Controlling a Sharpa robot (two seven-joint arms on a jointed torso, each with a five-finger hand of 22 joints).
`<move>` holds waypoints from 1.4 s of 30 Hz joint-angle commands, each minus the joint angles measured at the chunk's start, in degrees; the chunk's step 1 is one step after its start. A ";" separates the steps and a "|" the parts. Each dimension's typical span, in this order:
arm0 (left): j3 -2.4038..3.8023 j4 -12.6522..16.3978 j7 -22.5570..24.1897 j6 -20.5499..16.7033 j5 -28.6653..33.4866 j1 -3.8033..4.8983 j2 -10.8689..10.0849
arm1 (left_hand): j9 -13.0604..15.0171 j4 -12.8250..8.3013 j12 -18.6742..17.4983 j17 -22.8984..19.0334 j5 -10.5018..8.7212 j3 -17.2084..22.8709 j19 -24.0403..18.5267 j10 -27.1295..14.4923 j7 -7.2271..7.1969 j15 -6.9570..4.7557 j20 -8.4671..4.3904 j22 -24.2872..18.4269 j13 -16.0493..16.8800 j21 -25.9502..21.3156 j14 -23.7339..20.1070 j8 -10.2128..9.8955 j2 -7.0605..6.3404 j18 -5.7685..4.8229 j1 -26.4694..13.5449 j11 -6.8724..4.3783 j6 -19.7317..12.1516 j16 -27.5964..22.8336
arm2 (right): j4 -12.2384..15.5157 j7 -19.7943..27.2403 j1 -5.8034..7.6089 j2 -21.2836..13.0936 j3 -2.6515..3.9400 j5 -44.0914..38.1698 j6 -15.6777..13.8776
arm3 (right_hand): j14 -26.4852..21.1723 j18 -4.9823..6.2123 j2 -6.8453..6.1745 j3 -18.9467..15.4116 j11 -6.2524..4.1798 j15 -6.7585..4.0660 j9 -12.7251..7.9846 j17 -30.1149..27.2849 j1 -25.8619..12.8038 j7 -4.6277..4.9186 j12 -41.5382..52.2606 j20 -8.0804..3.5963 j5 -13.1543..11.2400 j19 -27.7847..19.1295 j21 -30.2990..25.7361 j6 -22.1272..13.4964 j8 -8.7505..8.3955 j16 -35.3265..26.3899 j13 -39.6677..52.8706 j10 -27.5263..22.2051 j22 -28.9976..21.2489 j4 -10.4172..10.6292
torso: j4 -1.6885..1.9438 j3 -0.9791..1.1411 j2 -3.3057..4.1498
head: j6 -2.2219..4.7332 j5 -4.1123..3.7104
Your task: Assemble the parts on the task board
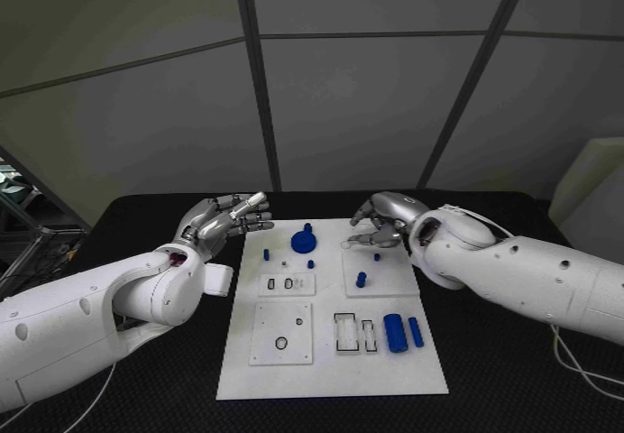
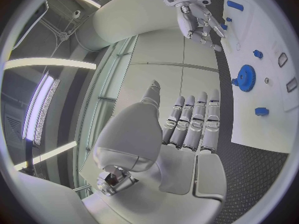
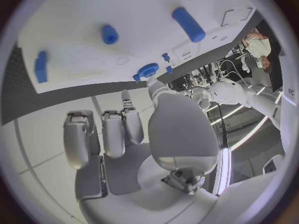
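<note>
The white task board (image 1: 332, 365) lies in the middle of the table. On its far half a blue gear (image 1: 303, 241) stands among small blue pegs (image 1: 361, 280). Two blue cylinders (image 1: 394, 332) lie side by side near the right edge. My left hand (image 1: 228, 219) hovers off the board's far left corner with straight fingers (image 2: 199, 124) and holds nothing. My right hand (image 1: 384, 221) hangs over the board's far right part, fingers bent down toward it, with nothing in them. The right wrist view shows its bare palm (image 3: 143, 129) under the board (image 3: 81, 15), a cylinder (image 3: 188, 24) and the gear (image 3: 147, 70).
Raised white blocks with slots and holes (image 1: 282, 332) sit on the board's left and middle. A rectangular recess (image 1: 346, 331) lies beside the cylinders. The black table (image 1: 520, 379) runs on both sides of the board. Grey wall panels stand behind.
</note>
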 commanded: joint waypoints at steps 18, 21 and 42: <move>0.04 -0.78 -0.08 1.97 -0.45 0.08 0.79 | -0.01 -0.61 -0.15 0.03 0.23 -0.13 -0.66 0.26 2.45 -0.16 0.00 -0.26 0.05 -0.43 -0.08 -0.38 0.54 -0.66 0.38 -0.06 0.59 -0.14 | -4.35 14.40 -0.19 -7.49 0.31 18.72 0.93 | 3.14 -0.70 -0.63 0.57 -0.37 -0.48 -0.10 2.63 7.56 -0.08 -2.86 -0.27 4.30 5.71 -0.01 1.12 -0.20 -1.42 3.42 -0.52 14.46 -7.54 | -0.54 0.18 0.02 | 0.13 -0.66; 0.04 -0.94 -0.10 2.03 -0.45 0.08 0.95 | 0.00 -0.66 -0.15 0.04 0.24 -0.14 -0.70 0.32 2.45 -0.17 0.00 -0.28 0.06 -0.46 -0.03 -0.37 0.58 -0.66 0.39 -0.06 0.62 -0.13 | -5.56 14.21 -0.30 -6.65 0.31 18.28 1.26 | 3.14 -0.70 -0.60 0.54 -0.29 -0.44 -0.13 2.63 7.51 0.00 -2.94 -0.25 4.34 5.71 -0.01 0.90 -0.25 -1.44 3.36 -0.55 14.46 -7.63 | -0.50 0.11 0.02 | 0.13 -0.47; 0.04 -1.39 -0.17 2.02 -0.45 0.06 1.27 | 0.00 -0.70 -0.15 0.04 0.25 -0.15 -0.72 0.35 2.45 -0.17 0.00 -0.30 0.06 -0.47 0.00 -0.38 0.61 -0.65 0.40 -0.07 0.64 -0.14 | -9.39 10.27 -1.63 -4.17 0.30 15.94 4.55 | 3.26 -0.74 0.21 0.26 0.18 -0.05 -0.05 2.95 6.32 0.46 -2.81 0.07 3.73 5.82 0.08 0.83 -0.01 -1.33 3.50 -0.44 14.62 -7.51 | -0.43 -0.02 -0.05 | -0.04 -0.41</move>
